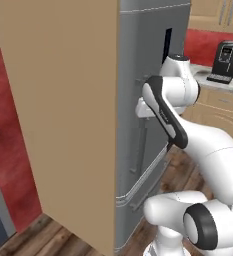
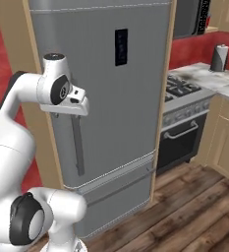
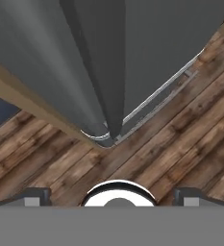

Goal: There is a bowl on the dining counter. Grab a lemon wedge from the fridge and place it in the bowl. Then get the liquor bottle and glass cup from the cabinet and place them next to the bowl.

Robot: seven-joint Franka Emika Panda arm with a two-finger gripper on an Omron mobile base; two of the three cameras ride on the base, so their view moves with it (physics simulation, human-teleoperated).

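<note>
The fridge (image 2: 116, 113) stands shut in its tan wood housing, doors closed, with the long vertical bar handle (image 2: 77, 145) on its front. The arm holds the pincer (image 2: 69, 114) at the top of that handle, pointing down along it. In the hand view the handle (image 3: 92, 67) lies ahead of the widely spread, released fingertips (image 3: 34, 196), which grasp nothing.

arm (image 1: 208, 145): glossy white rounded links | dark grey joint bands | tool (image 3: 111, 197): small dark fingertips
</note>
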